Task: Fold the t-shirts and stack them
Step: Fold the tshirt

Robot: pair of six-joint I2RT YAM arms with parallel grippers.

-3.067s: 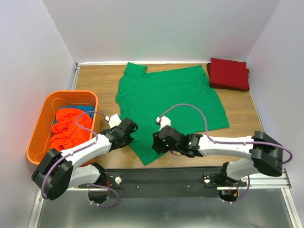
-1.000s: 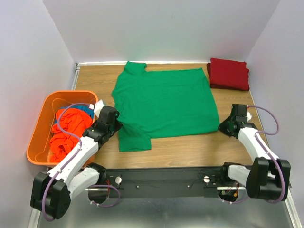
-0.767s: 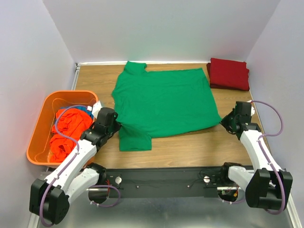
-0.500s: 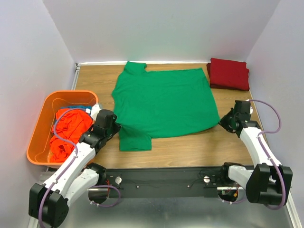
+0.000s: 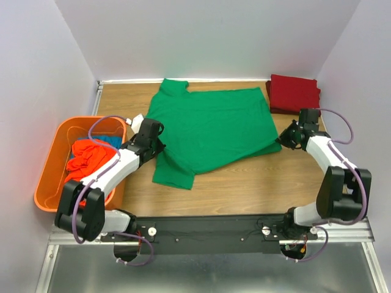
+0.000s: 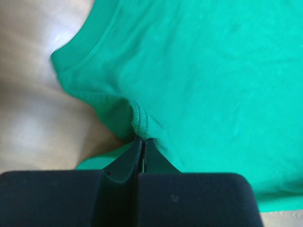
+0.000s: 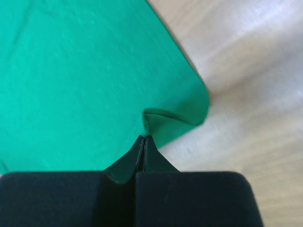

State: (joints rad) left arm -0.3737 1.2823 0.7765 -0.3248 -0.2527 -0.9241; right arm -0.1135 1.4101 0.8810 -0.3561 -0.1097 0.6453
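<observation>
The bright green t-shirt [image 5: 211, 125] lies spread across the middle of the table, its near edge drawn up and running slantwise. My left gripper [image 5: 160, 143] is shut on the shirt's left edge near the sleeve; the left wrist view shows a pinched ridge of green t-shirt [image 6: 213, 71] at the tips of the left gripper [image 6: 143, 138]. My right gripper [image 5: 281, 140] is shut on the shirt's right near corner, where the right wrist view shows a small fold of green t-shirt [image 7: 80, 71] at the tips of the right gripper [image 7: 145, 136]. A dark red t-shirt [image 5: 295, 94] lies folded at the back right.
An orange plastic bin [image 5: 47, 163] stands at the left with crumpled orange-red t-shirts [image 5: 85, 166] and a blue one [image 5: 111, 141] inside. Bare wooden table [image 5: 244, 183] runs along the near side. White walls close in the left, back and right.
Both grippers have moved away from the bases toward the back, still pinching the green shirt. Its near edge has been pulled up and now runs at a slant.
</observation>
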